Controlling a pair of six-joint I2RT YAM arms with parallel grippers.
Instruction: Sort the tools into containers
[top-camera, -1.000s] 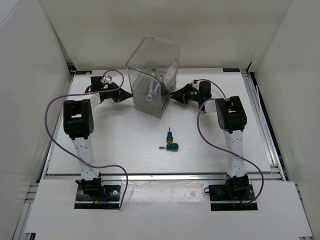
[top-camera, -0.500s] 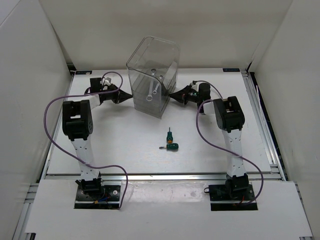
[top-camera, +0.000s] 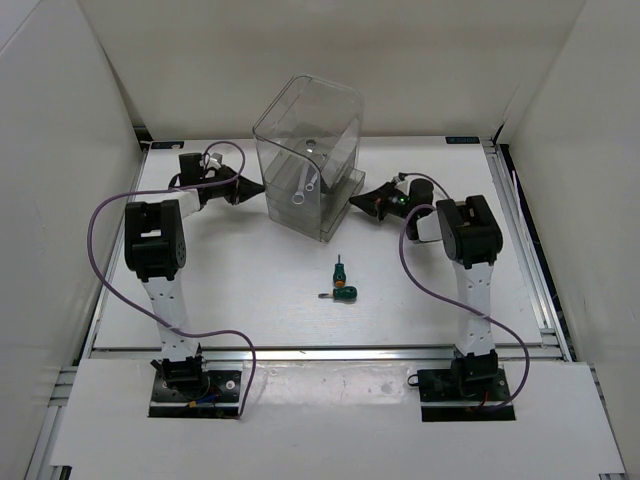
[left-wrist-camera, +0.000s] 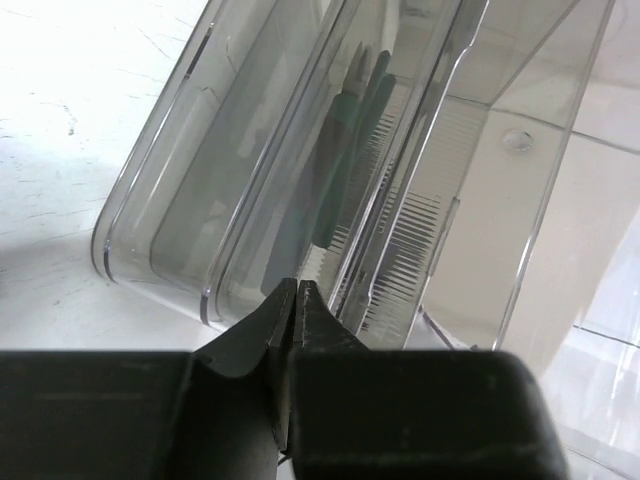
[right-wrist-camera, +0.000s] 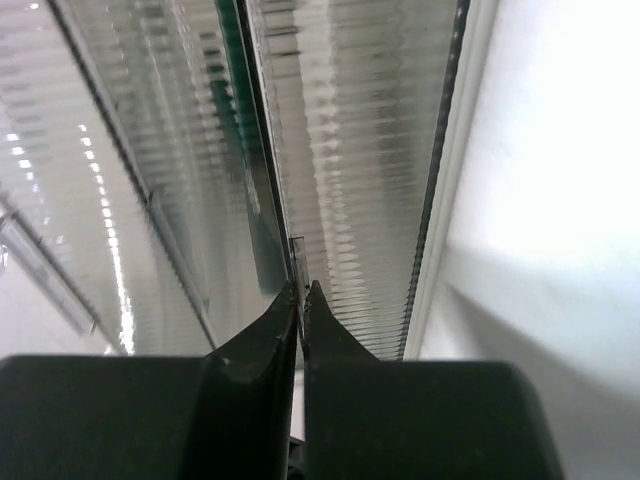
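The clear organiser (top-camera: 305, 150) stands at the back middle of the table, and its low drawer (top-camera: 348, 188) juts out to the right. My right gripper (top-camera: 358, 201) (right-wrist-camera: 303, 290) is shut on that drawer's thin clear tab (right-wrist-camera: 298, 250). My left gripper (top-camera: 262, 187) (left-wrist-camera: 298, 285) is shut with nothing in it, its tips against the organiser's left side. Dark-green-handled pliers (left-wrist-camera: 345, 150) lie inside one drawer (left-wrist-camera: 180, 200). Two stubby green-handled screwdrivers (top-camera: 340, 270) (top-camera: 343, 293) lie on the table in front of the organiser. Two wrenches can be made out inside the organiser.
White walls close in the table on the left, back and right. Purple cables (top-camera: 105, 215) loop from both arms. A metal rail (top-camera: 530, 260) runs along the right edge. The arm bases (top-camera: 195, 385) sit at the near edge.
The right gripper has shut on the drawer's tab and drawn back to the right, sliding the drawer partly out of the organiser. The left gripper has stayed against the organiser.
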